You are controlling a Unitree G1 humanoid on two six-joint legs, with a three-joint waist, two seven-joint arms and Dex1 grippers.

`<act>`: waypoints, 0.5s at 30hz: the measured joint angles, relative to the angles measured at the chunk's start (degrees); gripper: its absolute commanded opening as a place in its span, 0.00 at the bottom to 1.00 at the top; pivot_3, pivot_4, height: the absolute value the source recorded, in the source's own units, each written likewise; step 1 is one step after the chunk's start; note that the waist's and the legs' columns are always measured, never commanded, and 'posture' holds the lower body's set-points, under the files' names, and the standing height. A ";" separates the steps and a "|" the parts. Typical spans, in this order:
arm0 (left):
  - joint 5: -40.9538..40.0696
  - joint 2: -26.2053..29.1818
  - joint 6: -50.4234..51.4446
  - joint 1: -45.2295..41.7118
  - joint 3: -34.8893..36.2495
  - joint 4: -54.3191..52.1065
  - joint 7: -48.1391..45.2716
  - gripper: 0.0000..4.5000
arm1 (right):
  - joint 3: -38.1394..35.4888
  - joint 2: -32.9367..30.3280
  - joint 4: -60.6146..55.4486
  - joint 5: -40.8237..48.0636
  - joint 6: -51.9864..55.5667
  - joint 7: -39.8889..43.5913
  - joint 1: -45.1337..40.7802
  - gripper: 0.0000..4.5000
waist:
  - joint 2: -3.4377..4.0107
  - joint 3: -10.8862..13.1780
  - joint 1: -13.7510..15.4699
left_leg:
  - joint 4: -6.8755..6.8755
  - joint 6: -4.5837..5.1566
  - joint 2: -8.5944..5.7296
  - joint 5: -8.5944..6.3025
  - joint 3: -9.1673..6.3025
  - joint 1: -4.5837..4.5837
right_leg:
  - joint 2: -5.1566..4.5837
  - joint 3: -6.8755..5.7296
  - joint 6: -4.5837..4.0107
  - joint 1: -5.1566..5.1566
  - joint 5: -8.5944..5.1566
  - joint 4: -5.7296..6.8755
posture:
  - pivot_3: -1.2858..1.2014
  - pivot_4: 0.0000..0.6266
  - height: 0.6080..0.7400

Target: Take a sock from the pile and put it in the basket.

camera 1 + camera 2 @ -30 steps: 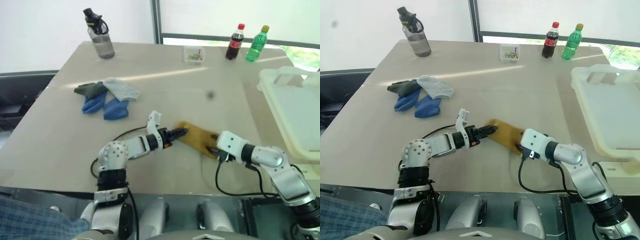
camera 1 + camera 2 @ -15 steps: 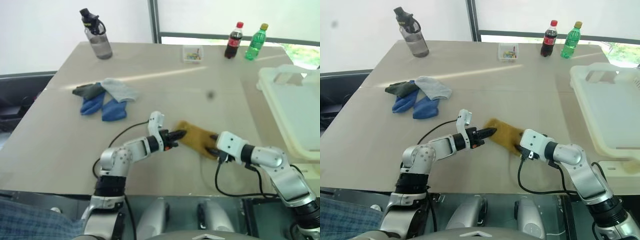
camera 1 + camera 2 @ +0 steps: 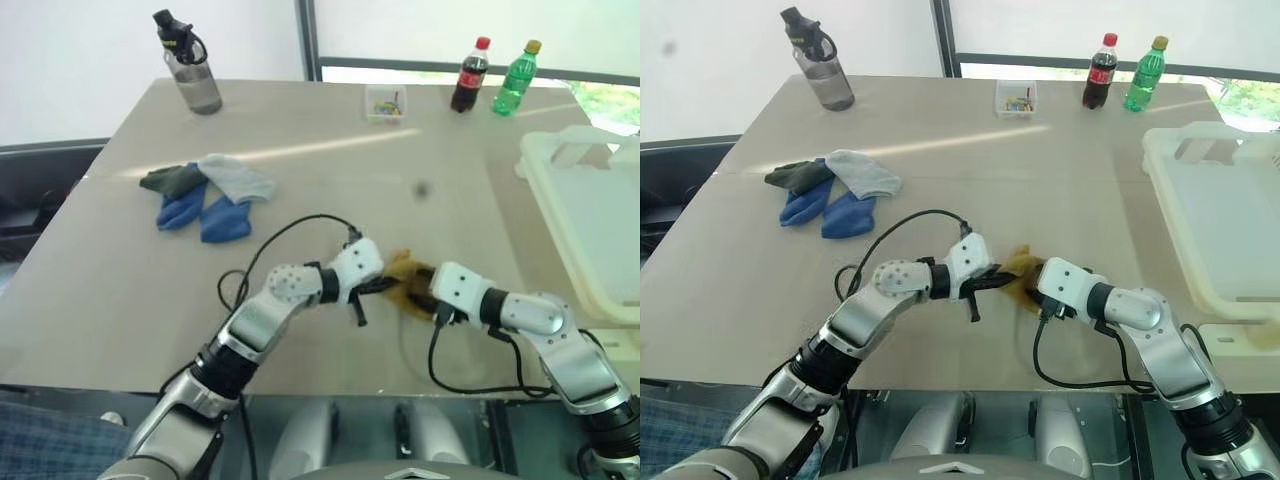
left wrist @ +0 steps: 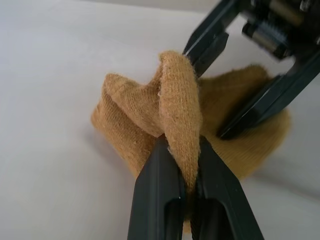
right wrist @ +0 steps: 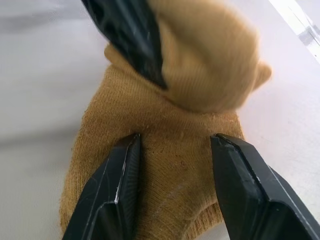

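**Yellow sock pinched between two grippers at table centre**

Beige table (image 3: 120, 270) fills the scene, white wall and window strip behind. We see the mustard sock (image 3: 408, 284) near the front middle of the table, bunched up, well apart from the pile (image 3: 205, 195) that sits toward the left: blue socks, a light grey one, a dark grey-green one. Basket (image 3: 590, 225) is at the right edge of the table, whitish, thick rim, far from the sock.

Left gripper (image 4: 183, 165) is clamped on a raised fold of the sock; in the left wrist view the two black fingers (image 4: 156, 200) press together with the knit squeezed between them, and the fold stands up above them. Since a second ago we note this gripper has gone from half apart to closed, and the wrist has rolled over, with the arm now reaching in from further left.

Right gripper (image 5: 172, 145) rests on the other end of the sock, its fingers (image 5: 117, 185) spread apart with the knit lying flat between them, tips touching the fabric; we cannot tell if it presses. It has not moved.

Far side of the table: grey water bottle (image 3: 187, 70), small clear box (image 3: 385, 102), cola bottle (image 3: 469, 77), green bottle (image 3: 514, 80).
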 measured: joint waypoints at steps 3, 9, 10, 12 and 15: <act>3.07 -0.02 -4.29 -0.77 -0.94 1.85 -0.97 0.01 | 0.02 0.04 -0.02 0.01 0.16 -0.05 0.00 0.51 | 0.00 0.00 0.01 | 0.01 0.01 0.00 0.00 -0.01 0.01 | 0.02 -0.02 0.01 0.01 0.00 0.02 | 0.52 0.24 1.00; 7.85 0.00 -9.48 -0.76 -2.11 3.00 -2.80 0.43 | 0.02 0.03 -0.48 0.04 1.01 -0.38 0.01 0.51 | 0.00 0.00 -0.01 | 0.05 0.01 0.00 0.00 -0.02 0.01 | 0.04 -0.03 0.03 0.03 0.00 0.03 | 0.52 0.24 1.00; 8.19 -0.04 -9.54 -0.75 -2.07 3.04 -2.94 0.53 | 0.02 0.03 -0.50 0.05 1.04 -0.38 0.01 0.51 | 0.00 0.00 -0.01 | 0.05 0.01 0.00 0.01 -0.03 0.01 | 0.06 -0.04 0.04 0.03 0.00 0.04 | 0.52 0.24 1.00; 8.60 -0.38 -9.60 -0.76 -1.46 3.30 -3.07 0.71 | 0.01 0.01 -0.59 0.11 1.20 -0.38 0.02 0.51 | 0.00 0.00 0.00 | 0.05 0.01 0.00 0.01 -0.04 0.01 | 0.07 -0.05 0.04 0.03 0.00 0.05 | 0.52 0.24 1.00; 8.84 -0.73 -9.71 -0.75 -0.80 3.55 -3.08 0.97 | 0.01 0.00 -0.82 0.17 1.53 -0.37 0.02 0.51 | 0.00 0.00 -0.02 | 0.06 0.02 0.00 0.01 -0.06 0.01 | 0.09 -0.05 0.04 0.03 0.00 0.05 | 0.52 0.24 1.00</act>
